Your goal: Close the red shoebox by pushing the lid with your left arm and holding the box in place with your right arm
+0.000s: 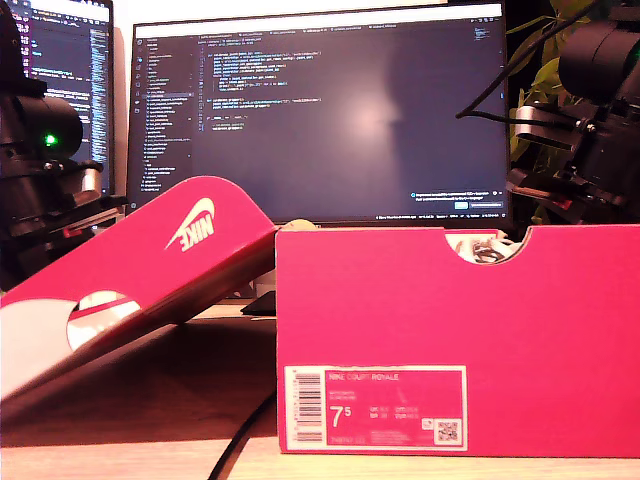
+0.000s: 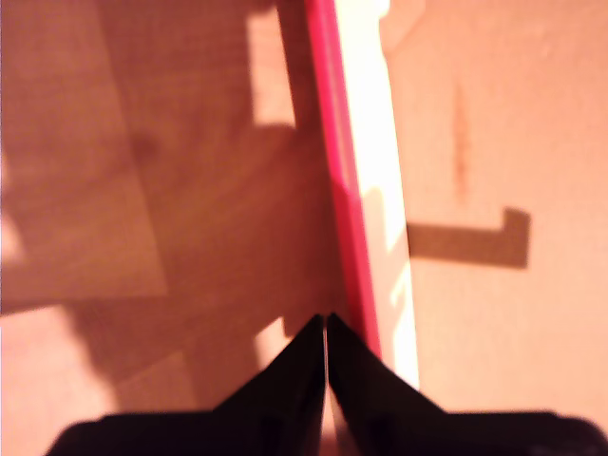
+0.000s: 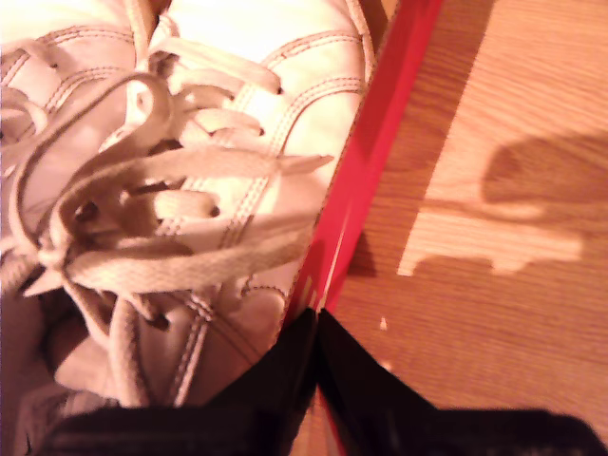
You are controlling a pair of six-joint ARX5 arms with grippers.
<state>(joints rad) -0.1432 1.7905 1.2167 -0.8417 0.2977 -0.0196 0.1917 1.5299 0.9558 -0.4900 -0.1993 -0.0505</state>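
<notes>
Currently the task reads as barely begun: the red shoebox (image 1: 455,335) stands on the wooden table (image 1: 130,455) with its label end toward the exterior camera, and the lid (image 1: 150,270) is still swung wide open, leaning out toward 9 o'clock of the box in the exterior view, logo face toward the camera and its far edge resting low near the table. We note the shoe (image 3: 190,180), white with loose laces, lying inside the box, seen plainly in the second wrist view; a bit of it also shows through the notch at the box's top edge in the exterior view. Our first gripper (image 2: 326,328) has its fingertips pressed together with nothing between them; a thin red edge (image 2: 342,190), which we judge to be the lid's rim, runs just beside the tips, though we cannot tell whether they touch it. Our second gripper (image 3: 316,323) likewise shows its tips drawn together, sitting right at the box's red side wall (image 3: 380,142), between shoe and table; whether the wall is pinched or merely touched we cannot tell. In the exterior view one arm (image 1: 40,160) sits at about 9 o'clock behind the lid and another arm (image 1: 590,110) at about 2 o'clock above the box's far end. Judgement: both tools appear staged at their contact points, but nothing of the closing is done. Remaining: steady the box, swing the lid up and over, seat it down flush. A monitor (image 1: 320,110) glows behind; a black cable (image 1: 240,440) trails across the table.
</notes>
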